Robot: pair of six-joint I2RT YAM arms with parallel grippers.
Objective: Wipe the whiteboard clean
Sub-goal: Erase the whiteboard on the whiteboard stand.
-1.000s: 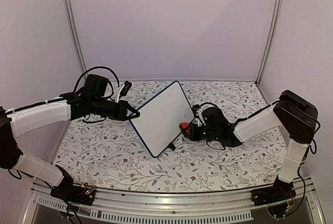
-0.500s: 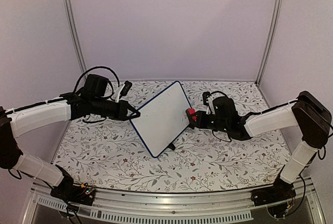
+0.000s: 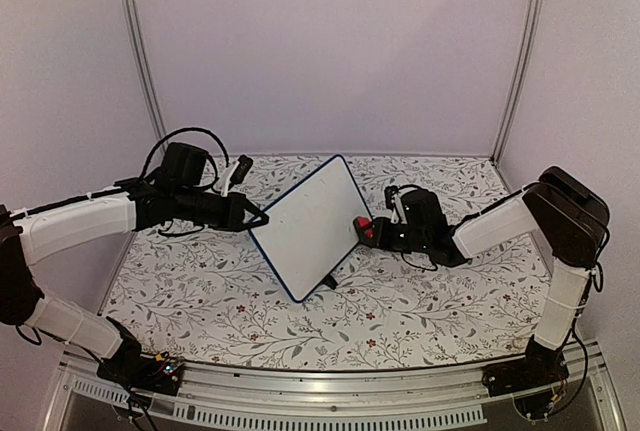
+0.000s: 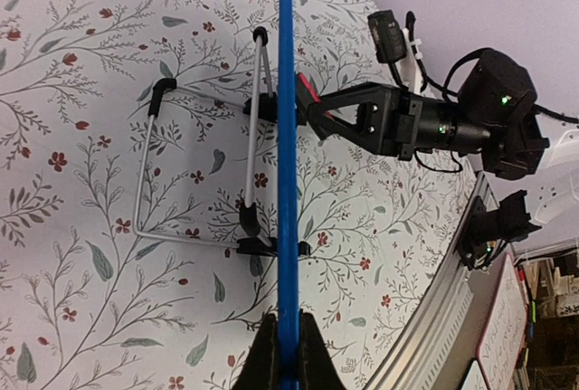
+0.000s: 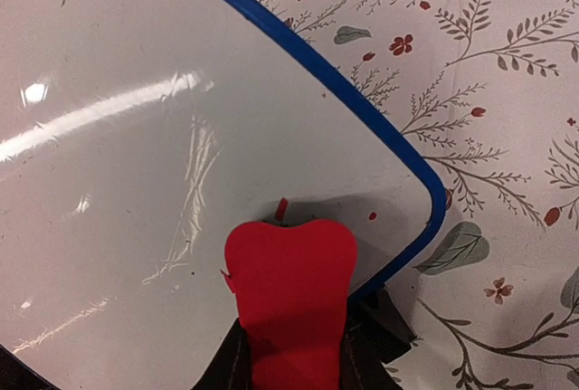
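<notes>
The whiteboard (image 3: 305,226) stands tilted on the flowered table, glossy white with a blue rim. My left gripper (image 3: 262,221) is shut on its left edge. In the left wrist view the board's rim (image 4: 287,137) runs edge-on, and my left gripper (image 4: 288,354) pinches it. My right gripper (image 3: 372,231) is shut on a red eraser (image 3: 362,227), which is pressed against the board's right corner. In the right wrist view the eraser (image 5: 289,286) lies on the whiteboard (image 5: 163,137) in my right gripper (image 5: 289,363). Small red marks (image 5: 281,206) remain just beyond it.
A wire stand (image 4: 199,173) with black clip feet (image 3: 331,280) props the board from behind. One clip foot (image 5: 384,313) sits right beside the eraser. Walls close the table on three sides, and a metal rail (image 3: 320,391) runs along the near edge.
My right gripper carried the eraser up along the board's right edge toward the far side, then came slightly back. The left arm and the board have stayed still.
</notes>
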